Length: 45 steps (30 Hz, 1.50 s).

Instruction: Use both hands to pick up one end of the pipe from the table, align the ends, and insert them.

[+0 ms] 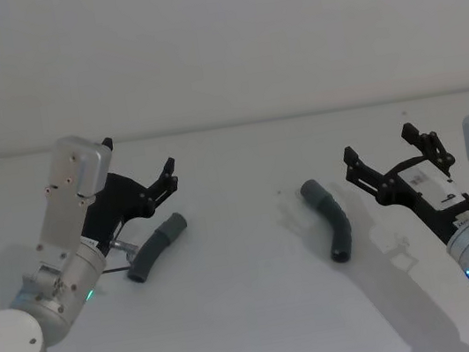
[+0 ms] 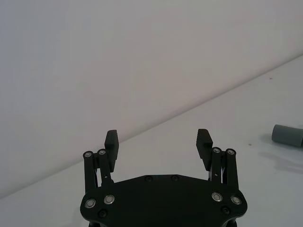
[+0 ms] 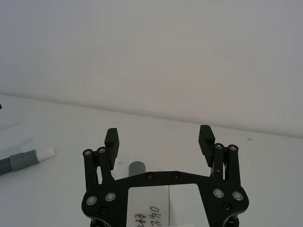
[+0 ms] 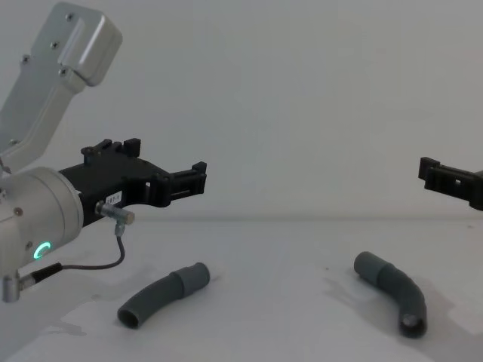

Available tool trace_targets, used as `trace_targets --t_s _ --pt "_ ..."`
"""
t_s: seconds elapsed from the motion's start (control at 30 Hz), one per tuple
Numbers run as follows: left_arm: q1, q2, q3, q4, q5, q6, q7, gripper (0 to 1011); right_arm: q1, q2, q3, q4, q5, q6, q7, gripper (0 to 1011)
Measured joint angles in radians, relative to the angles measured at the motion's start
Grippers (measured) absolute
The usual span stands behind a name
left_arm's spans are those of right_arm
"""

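Two curved dark grey pipe pieces lie apart on the white table [image 1: 257,315]. The left piece [image 1: 157,248] [image 4: 162,292] rests just below and in front of my left gripper [image 1: 138,160] [image 4: 166,162], which hovers open and holds nothing. In the right wrist view this piece [image 3: 26,159] shows a white tip [image 3: 47,152] on its collar. Farther right lies the other piece [image 1: 330,217] [image 4: 392,290], close to the left of my right gripper [image 1: 378,142] [image 4: 445,177], also open and raised. Its grey end [image 3: 137,168] peeks out behind the right gripper [image 3: 158,137]. Past the left gripper [image 2: 157,139], a grey collar [image 2: 287,135] shows.
A plain white wall [image 1: 214,45] rises behind the table's far edge. A thin grey cable [image 4: 90,264] loops under the left wrist, near the left piece. Bare table surface lies between the two pieces.
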Motion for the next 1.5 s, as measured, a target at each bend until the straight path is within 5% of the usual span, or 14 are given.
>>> trace_targets --t_s 1.07,1.5 --pt "-0.002 0.002 -0.001 -0.003 -0.006 0.008 -0.013 1001 0.0 0.0 -0.001 0.001 -0.001 0.0 0.0 1001" --pt "-0.032 0.062 -0.016 -0.046 -0.077 0.151 -0.141 1001 0.0 -0.001 -0.001 0.001 -0.001 0.0 0.001 1001"
